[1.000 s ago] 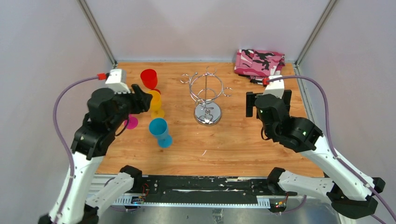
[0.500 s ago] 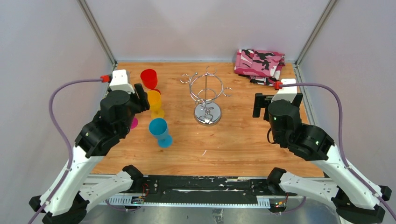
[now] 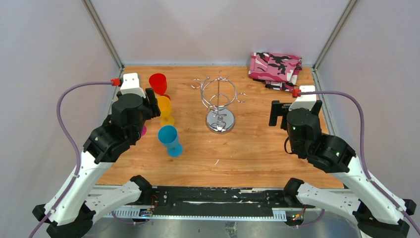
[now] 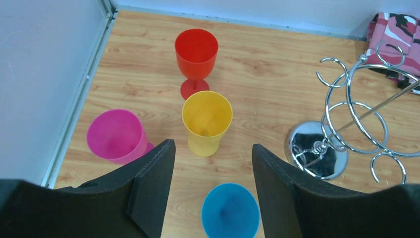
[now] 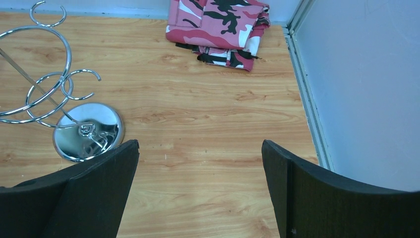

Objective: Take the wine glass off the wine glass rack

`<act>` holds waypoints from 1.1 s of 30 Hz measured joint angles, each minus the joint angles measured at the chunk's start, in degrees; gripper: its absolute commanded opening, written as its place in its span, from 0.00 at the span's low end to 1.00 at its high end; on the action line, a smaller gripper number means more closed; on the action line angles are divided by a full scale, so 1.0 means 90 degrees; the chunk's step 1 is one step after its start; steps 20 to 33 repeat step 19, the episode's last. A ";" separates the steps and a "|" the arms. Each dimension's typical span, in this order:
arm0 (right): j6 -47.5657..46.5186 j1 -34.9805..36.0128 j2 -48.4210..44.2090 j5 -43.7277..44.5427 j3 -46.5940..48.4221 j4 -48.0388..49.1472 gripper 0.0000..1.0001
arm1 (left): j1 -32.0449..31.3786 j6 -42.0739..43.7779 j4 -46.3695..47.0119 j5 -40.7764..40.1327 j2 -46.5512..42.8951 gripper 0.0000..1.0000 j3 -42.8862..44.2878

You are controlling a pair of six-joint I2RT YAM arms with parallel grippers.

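Note:
The chrome wine glass rack (image 3: 220, 120) stands mid-table, and nothing hangs on its hooks. It also shows in the left wrist view (image 4: 317, 156) and the right wrist view (image 5: 89, 131). Four plastic wine glasses stand upright on the table to its left: red (image 3: 158, 83), yellow (image 3: 164, 106), blue (image 3: 169, 138) and pink (image 3: 142, 131), the pink one partly hidden by my left arm. My left gripper (image 4: 213, 146) is open and empty, raised above the glasses. My right gripper (image 5: 200, 144) is open and empty, raised to the right of the rack.
A folded pink camouflage cloth (image 3: 275, 67) lies at the back right corner. Metal frame posts and white walls close in the left, right and back sides. The table's wood (image 3: 247, 148) shows bare in front of the rack.
My right arm has drawn back to the right, away from the rack. My left arm has shifted and turned slightly over the glasses. Glasses and rack have not moved.

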 measured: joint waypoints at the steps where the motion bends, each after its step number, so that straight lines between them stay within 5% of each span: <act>1: -0.0002 -0.0002 -0.0044 0.0002 -0.0002 0.0002 0.99 | 0.0000 -0.0002 0.0000 0.0002 0.0010 0.64 0.0000; 33: -0.0066 -0.0002 0.0002 0.0197 -0.0087 -0.0007 1.00 | 0.0000 0.0002 -0.0041 -0.0214 -0.0138 0.66 -0.0041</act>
